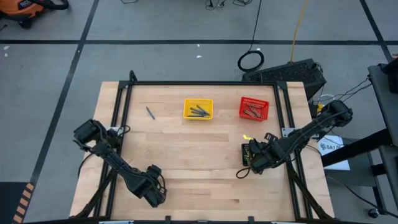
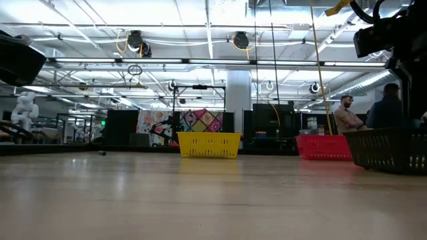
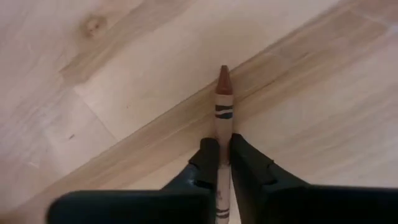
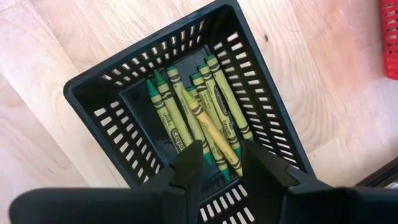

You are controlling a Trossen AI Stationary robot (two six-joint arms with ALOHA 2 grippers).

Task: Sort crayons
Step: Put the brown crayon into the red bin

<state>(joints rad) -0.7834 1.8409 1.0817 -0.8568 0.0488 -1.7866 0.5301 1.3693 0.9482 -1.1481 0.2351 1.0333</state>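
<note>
A brown-red crayon [image 3: 222, 118] sits pinched in my left gripper [image 3: 224, 163] near the table's front edge. 1 loose crayon [image 1: 150, 112] lies left of the yellow basket [image 1: 198, 109]; the rest look sorted. My right gripper [image 4: 220, 163] hangs parted over the black basket [image 4: 99, 93], holding nothing.

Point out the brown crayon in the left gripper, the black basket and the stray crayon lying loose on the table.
brown crayon [image 3: 223, 102]: left wrist view, on its wrapper below the tip.
black basket [image 4: 93, 102]: right wrist view, on its slotted side wall.
loose crayon [image 1: 150, 112]: high view, mid-shaft.
</note>
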